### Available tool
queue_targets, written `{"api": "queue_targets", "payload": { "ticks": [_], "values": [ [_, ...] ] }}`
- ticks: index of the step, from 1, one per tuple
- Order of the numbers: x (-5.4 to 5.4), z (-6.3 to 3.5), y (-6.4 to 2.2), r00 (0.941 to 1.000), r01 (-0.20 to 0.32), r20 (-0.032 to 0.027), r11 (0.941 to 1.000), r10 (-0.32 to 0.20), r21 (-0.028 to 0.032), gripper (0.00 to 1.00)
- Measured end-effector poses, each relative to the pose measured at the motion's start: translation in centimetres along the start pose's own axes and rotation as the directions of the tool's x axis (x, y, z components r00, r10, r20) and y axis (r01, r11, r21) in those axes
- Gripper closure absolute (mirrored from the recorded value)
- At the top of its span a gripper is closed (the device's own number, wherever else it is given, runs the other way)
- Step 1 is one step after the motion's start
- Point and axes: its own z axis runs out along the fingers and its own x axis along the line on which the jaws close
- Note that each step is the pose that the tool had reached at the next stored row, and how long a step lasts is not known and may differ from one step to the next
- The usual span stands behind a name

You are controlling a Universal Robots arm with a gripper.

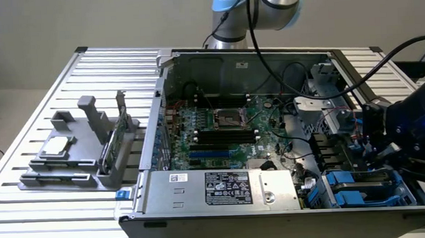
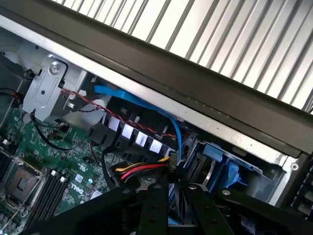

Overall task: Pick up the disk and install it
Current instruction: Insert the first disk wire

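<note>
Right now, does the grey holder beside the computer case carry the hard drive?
No, the grey holder carries a square silver chip and an upright green card.

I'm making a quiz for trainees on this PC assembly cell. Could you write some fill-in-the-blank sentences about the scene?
The motherboard is ___ in colour.
The plastic drive rails are ___.
In the exterior view, the gripper hangs over the case's ___ end.
The silver chip rests outside the case, toward the exterior view's ___.
Missing words: green; blue; right; left.

One computer case (image 1: 239,64), one power supply (image 1: 226,187), one grey rack (image 1: 90,116), one chip (image 1: 57,147), one claw (image 2: 169,191).
</note>
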Motion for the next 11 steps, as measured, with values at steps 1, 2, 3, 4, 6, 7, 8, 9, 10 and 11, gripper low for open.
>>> {"api": "queue_targets", "payload": {
  "ticks": [1,2,3,4,6,7,8,9,10,11],
  "values": [
    [0.01,0.00,-0.04,1.0000,-0.003,0.0002,1.0000,0.003,0.0000,0.82],
    [0.02,-0.01,-0.04,1.0000,-0.007,0.0008,1.0000,0.007,-0.0006,0.82],
    [0.02,-0.01,-0.04,0.9999,-0.013,0.0016,0.9999,0.013,-0.0014,0.82],
    [0.03,-0.01,-0.05,0.9998,-0.019,0.0024,0.9998,0.019,-0.0024,0.82],
    [0.03,-0.01,-0.05,0.9994,-0.033,0.0042,0.9994,0.033,-0.0044,0.82],
    [0.03,-0.01,-0.05,0.9991,-0.041,0.0051,0.9991,0.041,-0.0054,0.82],
    [0.03,-0.01,-0.05,0.9988,-0.049,0.0060,0.9988,0.049,-0.0064,0.82],
    [0.03,-0.02,-0.05,0.9984,-0.056,0.0067,0.9984,0.056,-0.0071,0.82],
    [0.03,-0.02,-0.05,0.9980,-0.063,0.0073,0.9980,0.063,-0.0077,0.82],
    [0.03,-0.01,-0.05,0.9975,-0.070,0.0079,0.9975,0.070,-0.0082,0.82]
  ]
}}
